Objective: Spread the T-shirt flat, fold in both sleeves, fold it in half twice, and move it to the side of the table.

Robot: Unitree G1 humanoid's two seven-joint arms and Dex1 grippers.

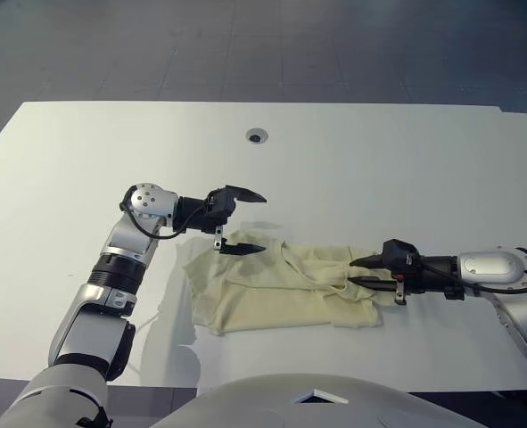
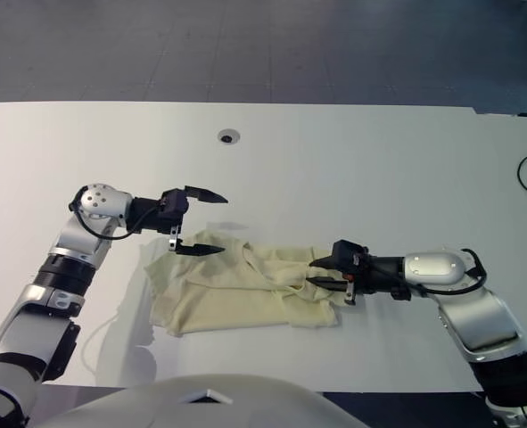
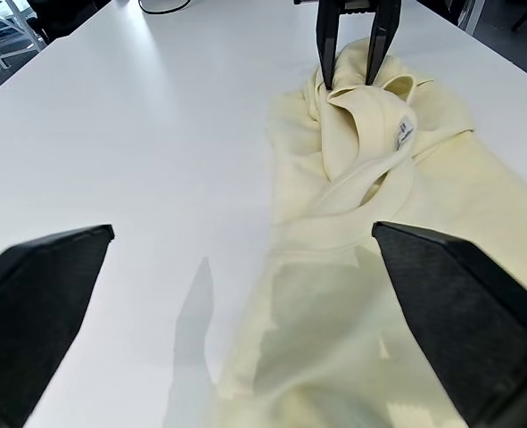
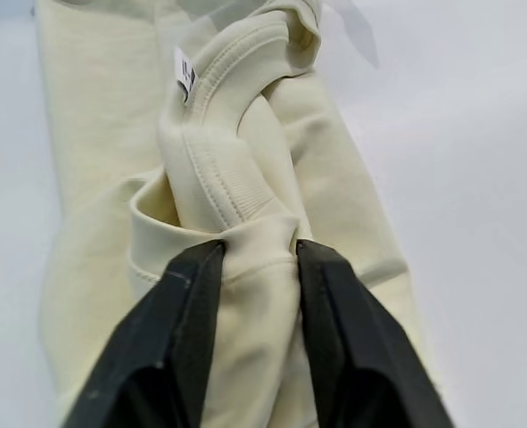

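Pinching bunched collar fabric, right gripper (image 1: 356, 273) has its jaws clamped; left gripper (image 1: 259, 223) hangs with jaws wide and empty at ten o'clock of the T-shirt (image 1: 272, 299). Crumpled at six o'clock on the bench (image 1: 379, 152), it looks light and limp, likely best grabbed by the shoulders.

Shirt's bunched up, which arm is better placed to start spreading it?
Right, probably. The right gripper is shut on the T-shirt's bunched fabric; the left gripper is open over the opposite end, holding nothing.

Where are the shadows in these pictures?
Left eye view: the left arm casts a shadow on the table beside the T-shirt. Left wrist view: a thin grey shadow lies near the shirt's edge, and there is bright glare on the far tabletop.
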